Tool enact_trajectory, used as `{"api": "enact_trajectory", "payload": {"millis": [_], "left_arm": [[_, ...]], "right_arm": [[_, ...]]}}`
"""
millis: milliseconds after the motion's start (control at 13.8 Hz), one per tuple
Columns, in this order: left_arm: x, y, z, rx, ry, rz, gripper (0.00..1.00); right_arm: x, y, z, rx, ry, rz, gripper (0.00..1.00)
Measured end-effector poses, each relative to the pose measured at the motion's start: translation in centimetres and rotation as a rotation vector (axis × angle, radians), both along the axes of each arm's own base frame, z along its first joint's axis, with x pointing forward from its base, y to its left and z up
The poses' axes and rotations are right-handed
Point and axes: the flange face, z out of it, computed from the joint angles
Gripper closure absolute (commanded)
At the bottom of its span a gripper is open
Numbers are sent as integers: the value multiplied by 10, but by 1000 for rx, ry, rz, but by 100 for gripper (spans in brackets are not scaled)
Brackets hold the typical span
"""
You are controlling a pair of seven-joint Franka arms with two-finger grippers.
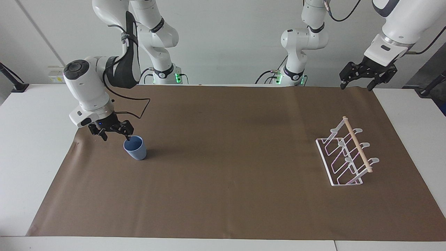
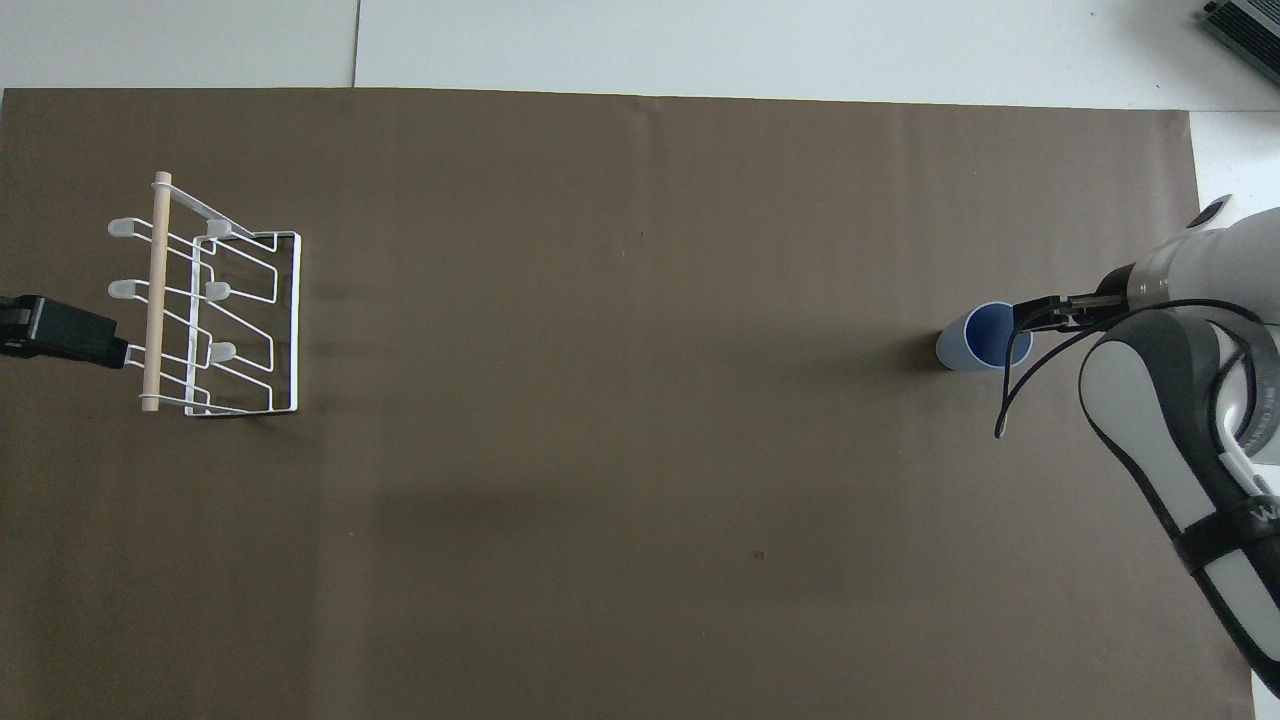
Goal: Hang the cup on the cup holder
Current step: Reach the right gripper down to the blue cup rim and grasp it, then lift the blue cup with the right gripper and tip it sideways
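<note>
The light blue cup [image 1: 135, 148] [image 2: 975, 340] stands upright, mouth up, on the brown mat toward the right arm's end of the table. My right gripper [image 1: 116, 137] [image 2: 1040, 312] hangs open above the cup. Whether a fingertip touches the cup's rim I cannot tell. The white wire cup holder [image 1: 346, 155] [image 2: 205, 310], with a wooden dowel on top, stands toward the left arm's end and carries nothing. My left gripper [image 1: 356, 87] [image 2: 60, 335] waits open, raised over the mat's corner, apart from the holder.
A brown mat [image 1: 223, 195] covers most of the white table [image 1: 31, 146]. A black cable [image 1: 139, 104] loops from the right arm's wrist above the mat. A grey device [image 2: 1245, 30] lies at the table's corner in the overhead view.
</note>
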Motion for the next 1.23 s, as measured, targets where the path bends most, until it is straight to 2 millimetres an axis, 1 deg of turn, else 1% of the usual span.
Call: {"api": "enact_trajectory", "payload": {"millis": [145, 363, 580, 653, 798, 943, 1016, 1088, 1161, 1233], "left_arm": [[0, 0, 0, 0, 0, 0, 0], [0, 0, 0, 0, 0, 0, 0], [0, 0, 0, 0, 0, 0, 0], [0, 0, 0, 0, 0, 0, 0], [0, 0, 0, 0, 0, 0, 0], [0, 0, 0, 0, 0, 0, 0], [0, 0, 0, 0, 0, 0, 0], [0, 0, 0, 0, 0, 0, 0], [0, 0, 0, 0, 0, 0, 0], [0, 0, 0, 0, 0, 0, 0]], "right_arm": [[-1, 1, -7, -1, -13, 7, 0], [-7, 2, -26, -1, -18, 11, 0], [-6, 2, -36, -3, -22, 38, 1], [-5, 2, -39, -3, -24, 43, 11], [-4, 2, -44, -3, -21, 50, 36], [-5, 2, -45, -1, -18, 67, 59], [-6, 2, -47, 8, -16, 64, 73], [-7, 3, -48, 27, -15, 52, 93], [-7, 3, -49, 40, -15, 43, 100], [-7, 2, -49, 50, -16, 35, 100]]}}
